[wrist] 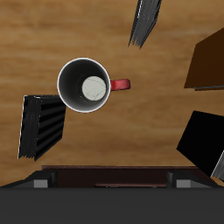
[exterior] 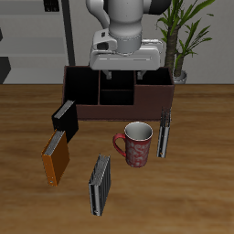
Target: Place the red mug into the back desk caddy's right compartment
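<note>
The red mug (exterior: 135, 143) (wrist: 84, 86) stands upright on the wooden table in front of the back desk caddy (exterior: 119, 99), its handle pointing toward the orange book. The caddy is a low dark brown box; its right compartment (exterior: 153, 92) is the wide undivided end section and holds nothing. My gripper (exterior: 120, 75) (wrist: 112, 184) hangs open above the caddy's middle, farther back than the mug and well above it, with nothing between its fingers. In the wrist view only the caddy's front rim (wrist: 105, 169) shows.
A black book (exterior: 64, 119) (wrist: 206, 144) and an orange book (exterior: 56, 157) (wrist: 206, 59) stand in front of the caddy's left end. A grey striped book (exterior: 100, 184) (wrist: 145, 21) lies near the front edge. A dark book (exterior: 164, 134) (wrist: 42, 127) stands close beside the mug. A potted plant (exterior: 187, 37) stands behind.
</note>
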